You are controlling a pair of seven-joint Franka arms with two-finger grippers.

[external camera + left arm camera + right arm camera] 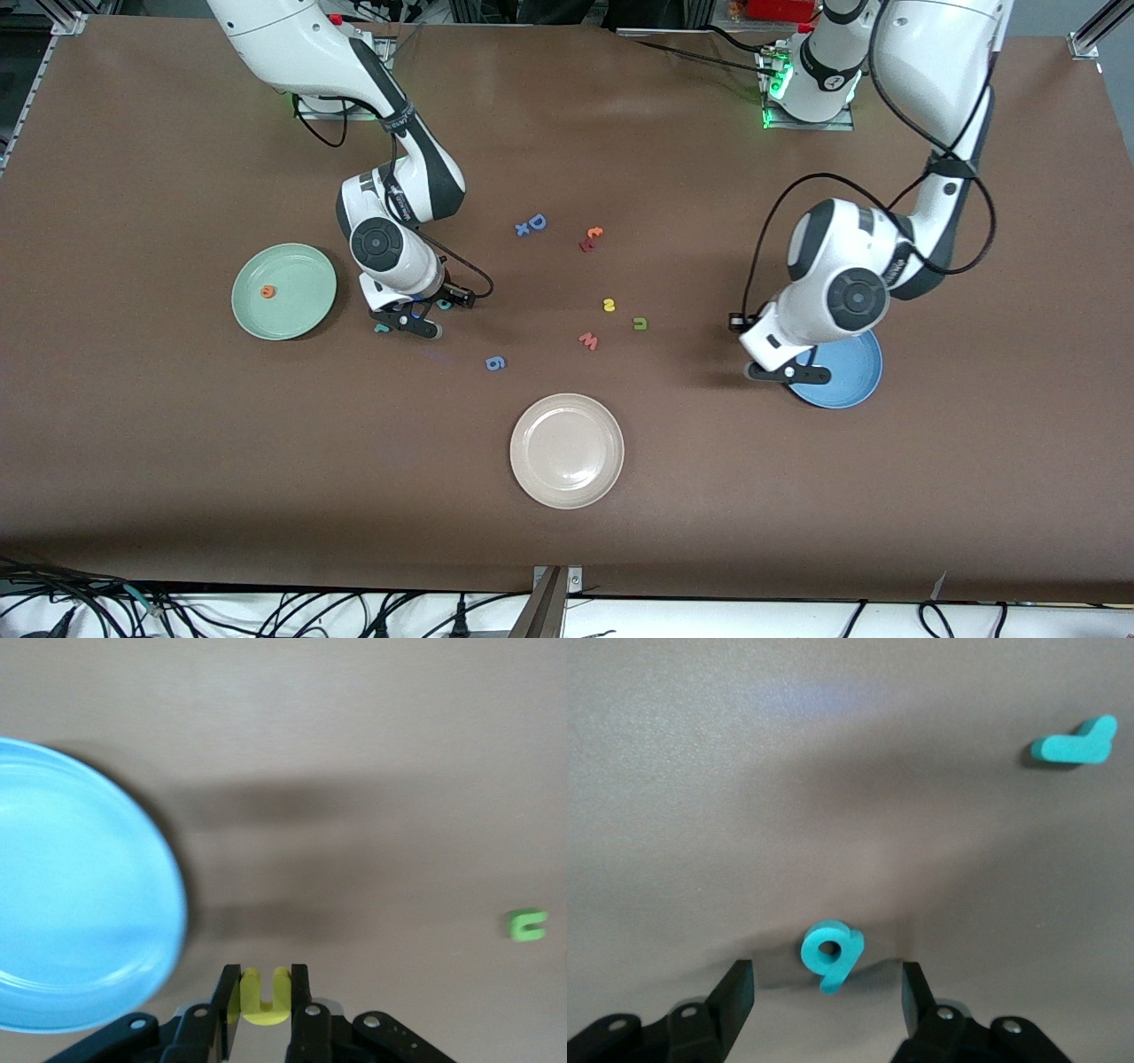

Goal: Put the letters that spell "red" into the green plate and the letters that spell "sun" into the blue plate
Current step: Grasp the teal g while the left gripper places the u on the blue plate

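Teal "d" (pixel 830 955) sits between the right gripper's (pixel 828 997) spread fingers; yellow u/n letter (pixel 265 997) is clamped in the left gripper (pixel 265 1014).
Right fingers straddle the "d" on the surface without touching, likely lining up a grasp for the green plate (pixel 283 291), where the orange "e" (pixel 267 291) lies; the teal "r" (pixel 1076 743) waits nearby. Left gripper carries its letter just beside the blue plate (pixel 80 895), probably for the drop.

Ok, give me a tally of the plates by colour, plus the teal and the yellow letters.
Round pale green plate: 1
Round blue plate: 1
Round beige-white plate: 1
Teal toy letters: 2, the d and the r
Yellow toy letters: 2, the s on the table and the u-shaped letter held in the left pincer
Total: 7
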